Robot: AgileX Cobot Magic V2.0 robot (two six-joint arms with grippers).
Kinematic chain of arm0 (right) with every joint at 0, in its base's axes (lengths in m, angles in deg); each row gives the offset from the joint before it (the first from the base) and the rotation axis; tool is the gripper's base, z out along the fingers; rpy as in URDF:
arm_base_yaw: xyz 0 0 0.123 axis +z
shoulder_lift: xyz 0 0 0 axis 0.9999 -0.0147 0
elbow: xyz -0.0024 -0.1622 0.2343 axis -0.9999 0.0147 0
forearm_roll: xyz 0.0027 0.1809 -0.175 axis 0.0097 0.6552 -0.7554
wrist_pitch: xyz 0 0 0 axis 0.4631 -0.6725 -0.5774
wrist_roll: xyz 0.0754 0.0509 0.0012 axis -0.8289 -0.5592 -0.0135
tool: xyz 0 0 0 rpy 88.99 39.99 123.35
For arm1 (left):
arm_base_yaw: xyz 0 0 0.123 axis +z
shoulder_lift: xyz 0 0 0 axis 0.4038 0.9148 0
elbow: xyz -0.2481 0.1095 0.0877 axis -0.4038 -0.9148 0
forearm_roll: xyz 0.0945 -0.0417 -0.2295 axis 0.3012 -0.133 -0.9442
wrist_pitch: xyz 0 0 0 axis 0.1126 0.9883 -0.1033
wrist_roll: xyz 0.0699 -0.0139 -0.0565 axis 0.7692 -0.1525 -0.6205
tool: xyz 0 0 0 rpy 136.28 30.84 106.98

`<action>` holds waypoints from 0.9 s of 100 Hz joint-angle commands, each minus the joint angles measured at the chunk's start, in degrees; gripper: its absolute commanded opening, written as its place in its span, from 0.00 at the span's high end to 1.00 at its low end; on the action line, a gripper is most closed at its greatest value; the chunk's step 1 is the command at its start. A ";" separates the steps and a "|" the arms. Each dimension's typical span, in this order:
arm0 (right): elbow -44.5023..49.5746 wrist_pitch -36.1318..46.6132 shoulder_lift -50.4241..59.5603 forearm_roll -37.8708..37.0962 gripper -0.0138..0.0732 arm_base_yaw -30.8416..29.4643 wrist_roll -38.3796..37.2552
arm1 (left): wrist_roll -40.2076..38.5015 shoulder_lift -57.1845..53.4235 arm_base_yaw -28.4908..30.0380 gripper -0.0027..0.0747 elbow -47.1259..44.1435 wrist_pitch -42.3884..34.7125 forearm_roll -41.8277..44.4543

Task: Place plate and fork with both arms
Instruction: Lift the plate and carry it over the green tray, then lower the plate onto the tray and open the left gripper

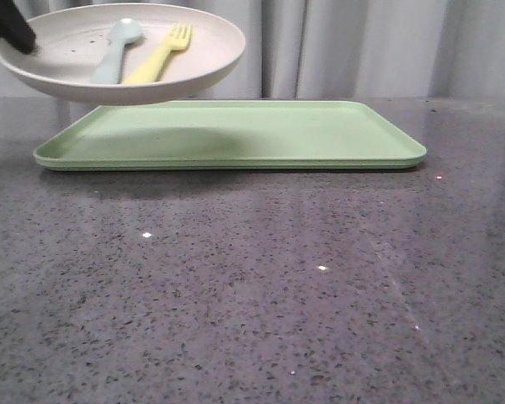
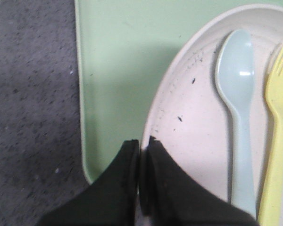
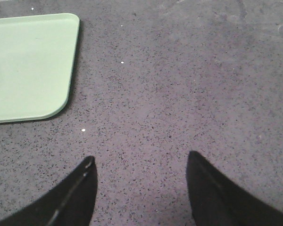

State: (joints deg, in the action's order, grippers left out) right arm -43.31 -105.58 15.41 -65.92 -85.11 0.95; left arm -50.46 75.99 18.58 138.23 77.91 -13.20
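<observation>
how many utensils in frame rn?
2. A blue-grey spoon and a yellow fork lie side by side in the plate, which the left gripper holds by its rim above the tray. Nothing else visible.

Left gripper [image 2: 141, 176] clamps the plate [image 2: 188, 122] rim. Spoon [image 2: 238, 108] and fork [image 2: 276, 127] lie side by side inside. Tray [image 2: 118, 70] and surface [image 2: 33, 103] sit beneath.

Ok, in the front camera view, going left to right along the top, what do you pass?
Left gripper pinching the plate rim → pale blue-grey spoon lying in the plate → yellow fork beside it → the far right end of the green tray, which sits lower, below the held plate.
</observation>
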 commanded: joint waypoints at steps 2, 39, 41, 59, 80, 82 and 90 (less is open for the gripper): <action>-1.95 3.52 -0.62 -0.47 0.34 -0.05 0.35 | -2.60 1.46 -2.41 0.99 5.65 -4.96 -3.21; -1.95 3.52 -0.62 -0.43 0.34 -0.05 0.30 | -9.42 11.20 -5.90 0.99 12.37 -10.81 -3.21; -1.95 3.52 -0.62 -0.43 0.34 -0.05 0.30 | -9.59 11.63 -5.90 0.99 12.37 -10.81 -3.21; -1.95 3.52 -0.62 -0.43 0.34 -0.05 0.30 | -9.58 13.98 -5.90 0.99 12.37 -11.87 -3.21; -1.95 3.57 -0.62 -0.46 0.34 -0.05 0.30 | -9.58 16.59 -5.90 0.99 12.37 -11.37 -3.21; -1.95 3.57 -0.62 -0.46 0.34 -0.05 0.30 | -9.58 16.72 -5.90 0.99 12.37 -11.37 -3.21; -1.95 3.57 -0.62 -0.46 0.34 -0.05 0.30 | -9.58 16.85 -5.90 0.99 12.37 -11.47 -3.21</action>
State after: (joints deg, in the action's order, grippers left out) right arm -43.31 -105.58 15.41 -65.92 -85.11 0.95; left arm -59.24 95.65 13.12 148.49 69.36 -13.98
